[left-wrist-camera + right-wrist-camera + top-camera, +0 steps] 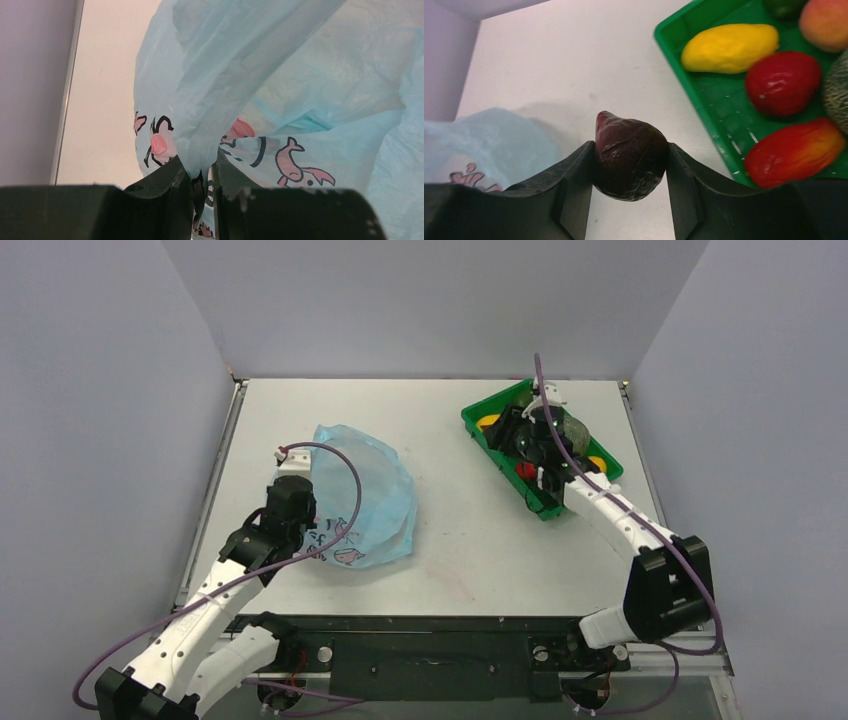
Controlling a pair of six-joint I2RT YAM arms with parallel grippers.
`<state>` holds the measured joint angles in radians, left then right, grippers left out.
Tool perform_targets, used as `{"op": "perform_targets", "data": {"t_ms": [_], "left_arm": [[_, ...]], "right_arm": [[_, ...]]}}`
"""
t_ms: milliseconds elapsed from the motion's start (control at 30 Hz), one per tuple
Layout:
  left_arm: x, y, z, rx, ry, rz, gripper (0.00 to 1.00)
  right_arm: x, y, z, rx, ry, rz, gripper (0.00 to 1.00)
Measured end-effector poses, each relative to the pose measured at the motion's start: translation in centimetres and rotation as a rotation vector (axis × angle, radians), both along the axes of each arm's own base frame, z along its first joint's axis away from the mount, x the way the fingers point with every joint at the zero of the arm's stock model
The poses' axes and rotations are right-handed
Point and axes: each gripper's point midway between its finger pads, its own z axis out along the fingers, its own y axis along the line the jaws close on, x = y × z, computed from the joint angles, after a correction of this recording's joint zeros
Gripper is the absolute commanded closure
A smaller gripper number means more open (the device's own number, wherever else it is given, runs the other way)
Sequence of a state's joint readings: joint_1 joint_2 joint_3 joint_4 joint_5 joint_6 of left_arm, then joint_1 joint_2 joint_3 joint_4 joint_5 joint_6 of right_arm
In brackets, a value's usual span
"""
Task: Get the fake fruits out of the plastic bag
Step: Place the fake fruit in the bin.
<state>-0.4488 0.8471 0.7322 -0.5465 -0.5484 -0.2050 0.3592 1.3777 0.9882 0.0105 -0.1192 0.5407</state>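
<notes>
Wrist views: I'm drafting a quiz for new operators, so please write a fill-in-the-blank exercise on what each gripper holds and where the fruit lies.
1. The left gripper pinches the bag, which is light ____.
2. The right gripper grips a fruit that is dark ____.
3. The tray is ____.
4. The yellow fruit lies in the ____.
Missing words: blue; purple; green; tray.

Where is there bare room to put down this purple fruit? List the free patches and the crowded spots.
Free: the wide table strip between the plastic bag and the green tray, and the band in front of both. Crowded: the tray, packed with fruits; only a patch by its rim, beside the yellow fruit, is bare.
</notes>
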Motion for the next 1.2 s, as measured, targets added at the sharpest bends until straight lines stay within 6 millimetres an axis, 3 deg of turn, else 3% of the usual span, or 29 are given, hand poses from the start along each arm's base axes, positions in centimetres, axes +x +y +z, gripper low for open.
{"op": "perform_targets", "data": {"t_ms": [167,267,400,500,600,800,1067,1200], "left_arm": [[0.1,-0.7,0.0,-0.025,0.002,-0.036,0.88],[0.1,-1.1,0.0,-0.038,0.004,-0.057,0.88],[0.1,-1.4,0.0,-0.045,0.006,-0.077,0.88],[0.1,-1.6,0.0,-0.048,0.007,-0.09,0.89],[0.1,-1.8,0.0,-0.053,0.007,-0.099,0.89],[0.1,-2.2,-0.2,-0.062,0.018,-0.12,0.89],[0.4,-3.2,-1.0,-0.089,0.055,-0.153,0.87],[1.1,-4.0,-0.9,-0.127,0.063,-0.156,0.88]], "right_arm": [[5.3,-3.9,-2.8,-0.069,0.105,-0.138,0.92],[7.4,-5.6,-5.6,-0.098,0.184,-0.185,0.88],[7.4,-6.3,-9.5,-0.137,0.295,-0.198,0.75],[6.7,-6.5,-11.1,-0.165,0.347,-0.191,0.62],[6.5,-6.7,-11.2,-0.184,0.357,-0.191,0.49],[7.5,-7.3,-9.8,-0.218,0.322,-0.211,0.38],[7.7,-7.4,-8.7,-0.262,0.306,-0.213,0.36],[6.5,-6.5,-7.8,-0.281,0.3,-0.192,0.37]]}}
